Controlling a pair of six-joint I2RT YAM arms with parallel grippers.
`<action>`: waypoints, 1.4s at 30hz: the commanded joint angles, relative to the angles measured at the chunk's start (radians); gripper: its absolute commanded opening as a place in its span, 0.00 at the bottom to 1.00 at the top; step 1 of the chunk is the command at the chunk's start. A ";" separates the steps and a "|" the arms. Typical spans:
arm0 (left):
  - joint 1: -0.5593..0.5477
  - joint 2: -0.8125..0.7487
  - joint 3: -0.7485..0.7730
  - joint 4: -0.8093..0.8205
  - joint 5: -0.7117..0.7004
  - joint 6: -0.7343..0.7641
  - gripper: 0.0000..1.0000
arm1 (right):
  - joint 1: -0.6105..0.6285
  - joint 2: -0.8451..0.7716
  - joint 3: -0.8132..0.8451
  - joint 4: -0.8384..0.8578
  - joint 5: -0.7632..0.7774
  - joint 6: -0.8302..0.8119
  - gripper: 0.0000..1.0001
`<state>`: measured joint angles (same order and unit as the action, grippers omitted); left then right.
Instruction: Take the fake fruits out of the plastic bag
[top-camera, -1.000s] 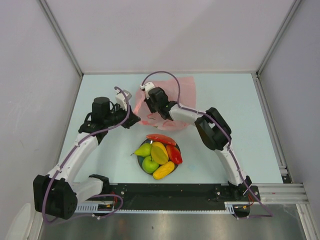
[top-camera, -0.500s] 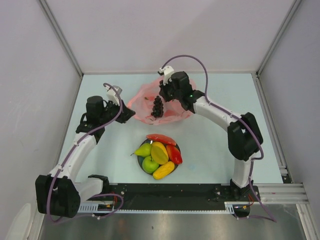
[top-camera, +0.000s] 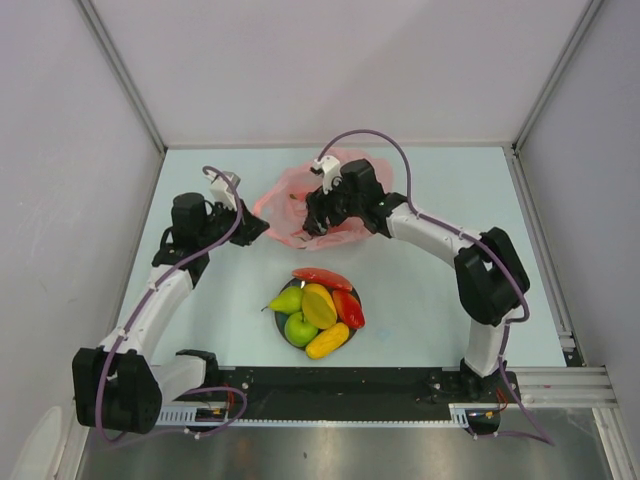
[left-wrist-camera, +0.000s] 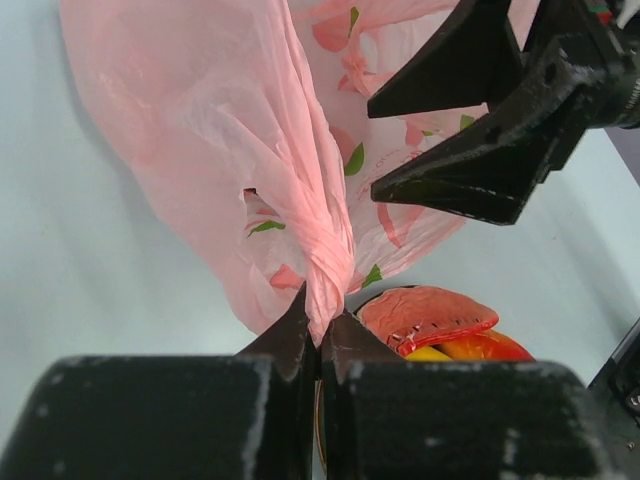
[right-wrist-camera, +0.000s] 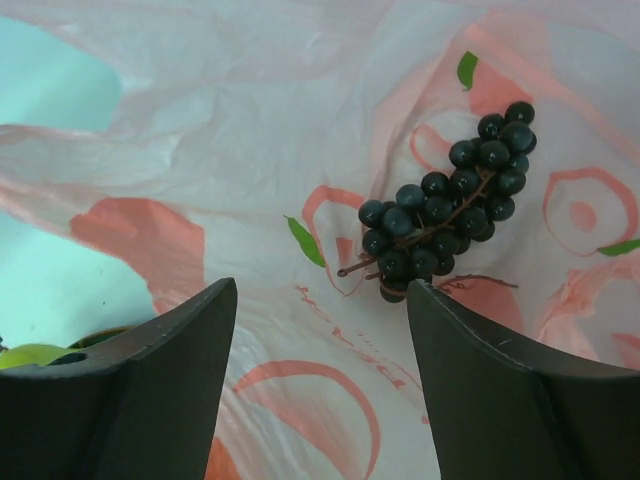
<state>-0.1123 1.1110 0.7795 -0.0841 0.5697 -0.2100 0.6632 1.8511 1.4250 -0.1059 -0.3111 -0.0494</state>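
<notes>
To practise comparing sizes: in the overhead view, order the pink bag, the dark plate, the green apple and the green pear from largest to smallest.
1. pink bag
2. dark plate, mostly covered by fruit
3. green apple and green pear: they look too alike in size to rank.

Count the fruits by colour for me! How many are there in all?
Green: 2 (pear, apple)
Yellow: 2 (mango, yellow piece)
Red: 2 (watermelon slice, red piece)
Dark: 1 (grapes)
Total: 7
</notes>
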 joint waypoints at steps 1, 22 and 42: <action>0.008 -0.043 -0.023 0.018 -0.007 -0.011 0.02 | -0.054 0.066 0.006 0.054 -0.002 0.155 0.74; 0.008 -0.036 -0.017 -0.032 -0.007 0.014 0.02 | -0.036 0.342 0.164 0.012 0.174 0.263 0.70; 0.036 -0.010 -0.031 -0.013 -0.008 0.004 0.02 | 0.016 0.424 0.244 0.035 0.273 0.214 0.12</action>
<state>-0.0940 1.1088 0.7513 -0.1215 0.5598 -0.2089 0.6666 2.2517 1.6241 -0.0772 -0.0559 0.1955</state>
